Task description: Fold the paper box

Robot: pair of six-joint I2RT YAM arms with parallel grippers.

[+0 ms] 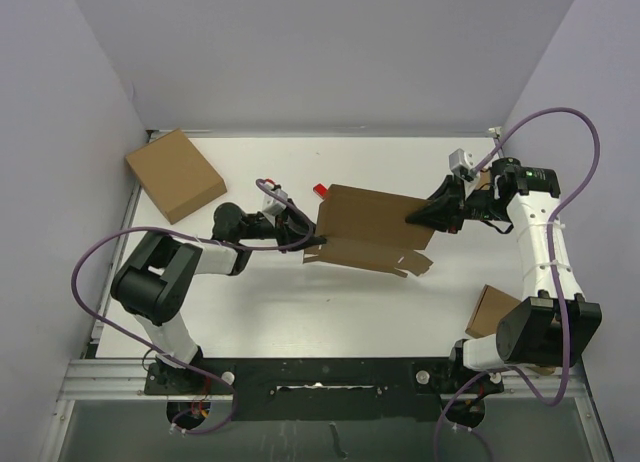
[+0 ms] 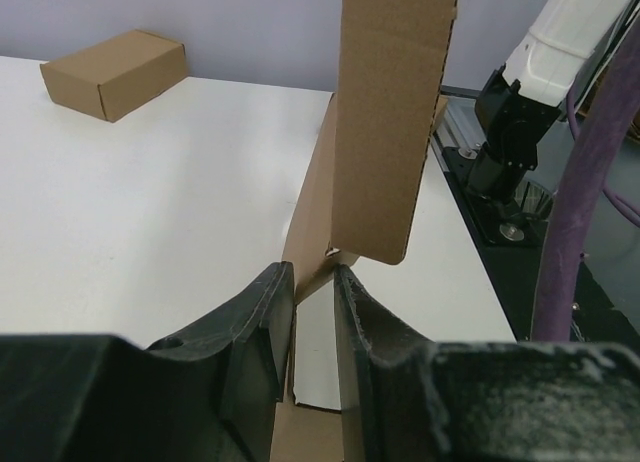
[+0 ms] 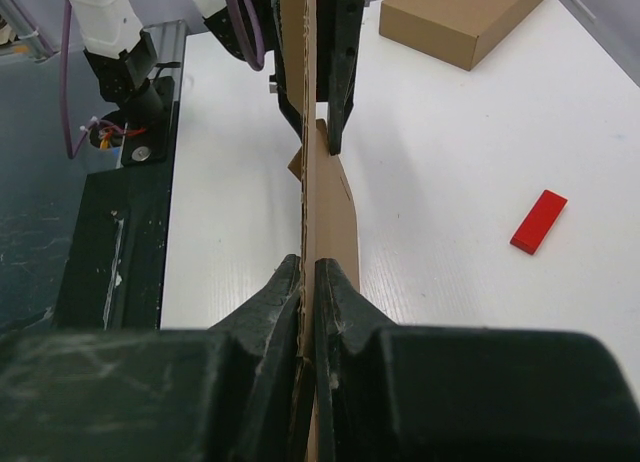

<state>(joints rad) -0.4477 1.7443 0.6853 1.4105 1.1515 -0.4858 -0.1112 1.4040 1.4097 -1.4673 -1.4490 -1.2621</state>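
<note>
The paper box (image 1: 372, 227), a flat brown cardboard blank with flaps and tabs, hangs above the white table (image 1: 300, 302) between both arms. My left gripper (image 1: 310, 237) is at its left end. In the left wrist view the jaws (image 2: 312, 272) stand narrow, with a bent flap of the paper box (image 2: 385, 122) touching both fingers and a thin slit of table showing between them. My right gripper (image 1: 418, 218) pinches the right end. In the right wrist view its fingers (image 3: 308, 264) are shut tight on the edge of the paper box (image 3: 335, 222), which is seen edge-on.
A small red block (image 1: 320, 190) lies on the table just behind the blank. One ready-made brown box (image 1: 175, 174) sits at the far left, another (image 1: 492, 310) at the near right by the right arm's base. Purple cables loop beside both arms.
</note>
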